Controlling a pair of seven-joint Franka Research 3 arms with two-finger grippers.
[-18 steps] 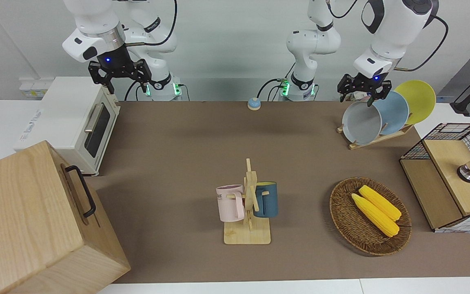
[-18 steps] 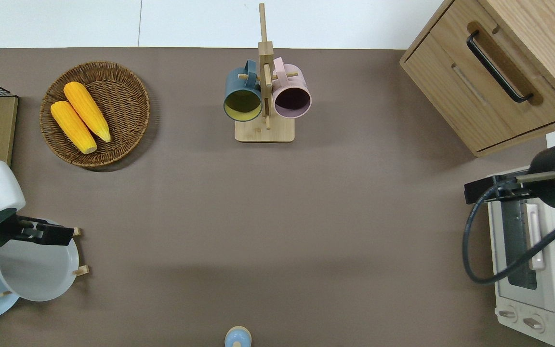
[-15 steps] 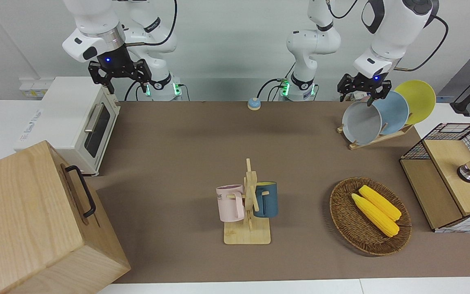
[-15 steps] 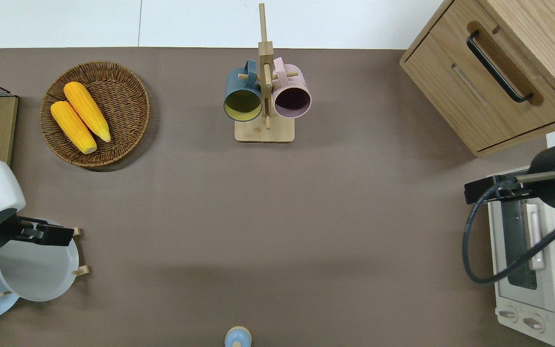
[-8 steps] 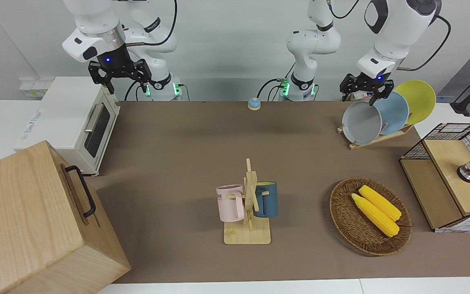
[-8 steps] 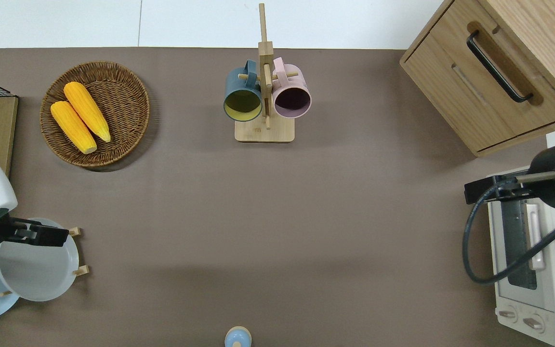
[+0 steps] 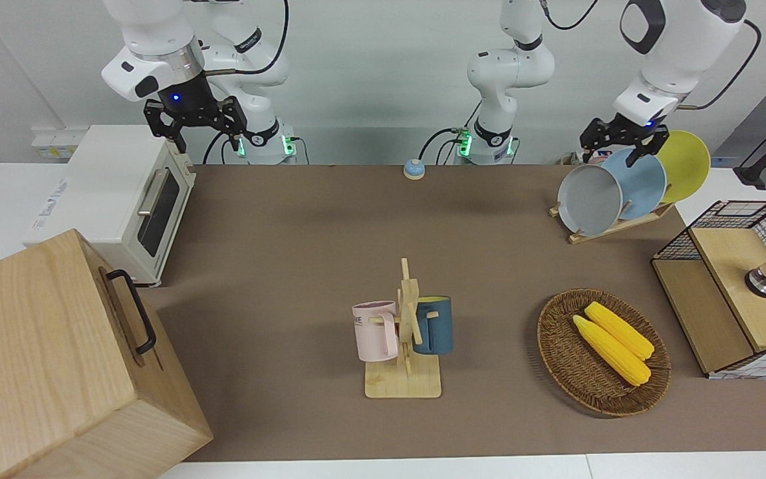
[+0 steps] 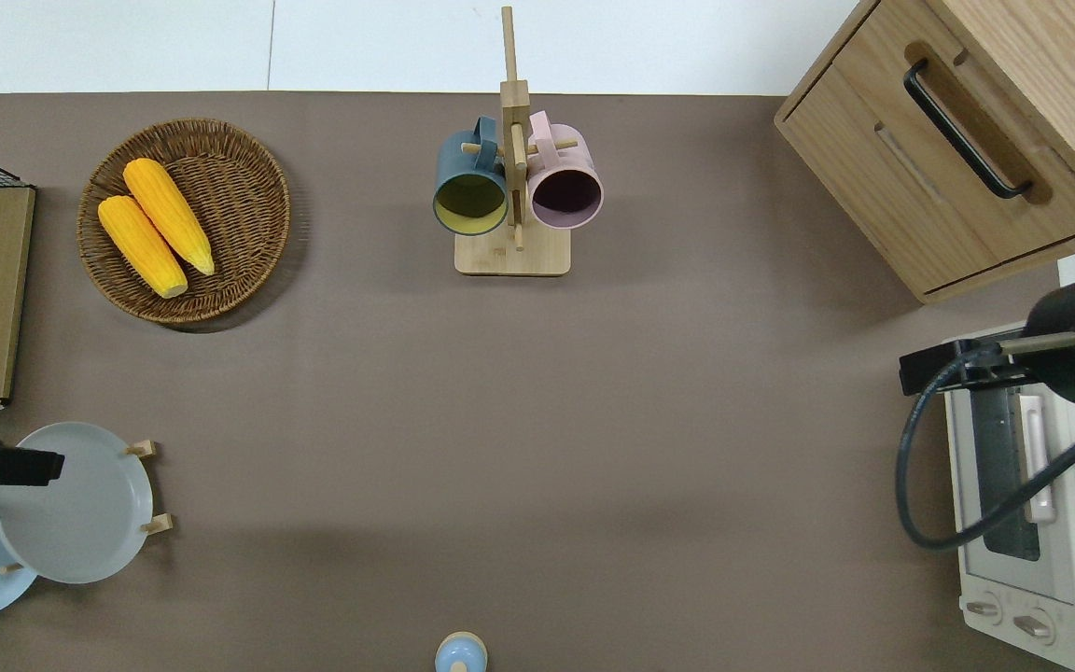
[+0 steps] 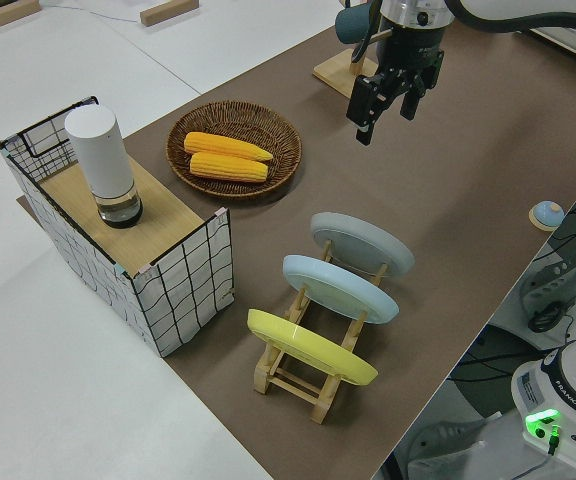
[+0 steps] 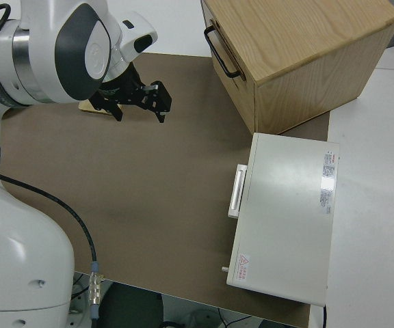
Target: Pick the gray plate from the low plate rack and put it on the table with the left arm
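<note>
The gray plate leans in the low plate rack at the left arm's end of the table, in the slot nearest the table's middle. My left gripper hangs open and empty in the air. In the overhead view only one of its fingers shows, over the gray plate's edge where it meets the sky-blue plate. It touches neither plate. My right arm is parked, its gripper open.
A sky-blue plate and a yellow plate fill the rack's other slots. A wire crate and a basket with two corn cobs stand farther from the robots. A mug tree, toaster oven, wooden cabinet and bell are also there.
My left gripper has drawn away from the gray plate's top rim, shifting toward the left arm's end of the table. The plate has stayed in the rack.
</note>
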